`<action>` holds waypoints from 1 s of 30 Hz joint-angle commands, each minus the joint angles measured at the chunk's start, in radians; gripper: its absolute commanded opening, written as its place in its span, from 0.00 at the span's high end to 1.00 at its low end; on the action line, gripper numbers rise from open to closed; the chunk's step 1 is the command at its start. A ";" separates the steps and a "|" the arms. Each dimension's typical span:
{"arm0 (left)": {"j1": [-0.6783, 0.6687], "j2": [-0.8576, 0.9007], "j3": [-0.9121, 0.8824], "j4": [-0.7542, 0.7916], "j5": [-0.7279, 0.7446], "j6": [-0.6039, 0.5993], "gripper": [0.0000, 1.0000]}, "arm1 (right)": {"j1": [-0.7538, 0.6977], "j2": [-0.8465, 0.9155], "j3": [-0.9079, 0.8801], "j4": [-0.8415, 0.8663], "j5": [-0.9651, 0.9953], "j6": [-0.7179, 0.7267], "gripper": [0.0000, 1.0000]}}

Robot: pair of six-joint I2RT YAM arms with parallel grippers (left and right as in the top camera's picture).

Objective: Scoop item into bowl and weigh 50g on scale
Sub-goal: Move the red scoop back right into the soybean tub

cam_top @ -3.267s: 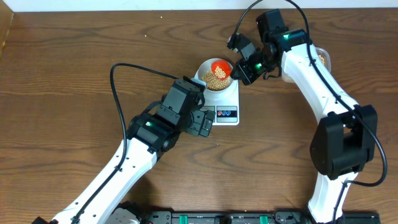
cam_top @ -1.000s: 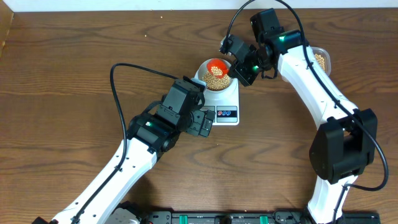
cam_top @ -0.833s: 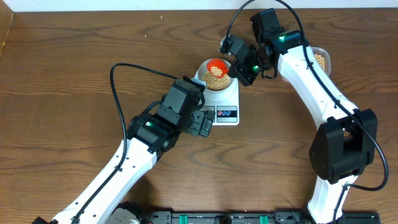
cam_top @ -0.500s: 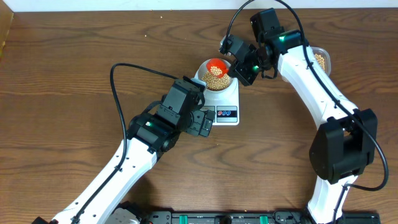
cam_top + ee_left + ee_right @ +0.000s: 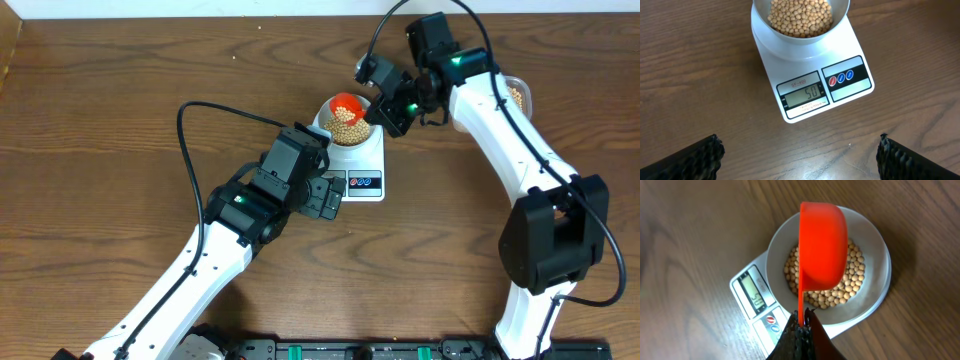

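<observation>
Beans fill the bottom of the bowl, which sits on the scale toward the far middle of the tabletop. More of them show in the clear tub at the far right, half hidden behind my right arm. In the left wrist view the display reads 50, so I judge the target weight reached.

My right hand is pressed together on the thin handle of the red scoop, which hangs over the far part of the bowl. The scoop is tipped so that the wrist view shows only its outer shell, and I cannot tell whether any beans remain inside. My left hand is spread wide and holds nothing. It hovers over bare wood just near of the scale, with the display in plain sight.

I expect the beans to be light, hard and smooth. They will roll and bounce off any rim they strike, and loose ones would scatter across the wood. They are too small and slick to pinch singly, so I would only move them with the scoop, held at the handle's end as now. The bowl looks light enough to slide on the platform, so I would avoid knocking it.
</observation>
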 commanded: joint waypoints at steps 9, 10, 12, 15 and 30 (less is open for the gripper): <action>0.000 0.000 0.004 0.000 -0.002 0.010 0.00 | -0.231 -0.032 0.015 -0.025 -0.500 0.038 0.99; 0.000 0.000 0.004 0.000 -0.002 0.010 0.00 | -0.252 -0.032 0.015 -0.031 -0.523 0.038 0.99; 0.000 0.000 0.004 0.000 -0.002 0.010 0.00 | -0.289 -0.032 0.015 -0.040 -0.558 0.037 0.99; 0.000 0.000 0.004 0.000 -0.002 0.010 0.00 | -0.349 -0.032 0.015 -0.059 -0.611 0.030 0.99; 0.000 0.000 0.005 0.000 -0.002 0.010 0.00 | -0.630 -0.032 0.014 -0.164 -0.634 -0.015 0.99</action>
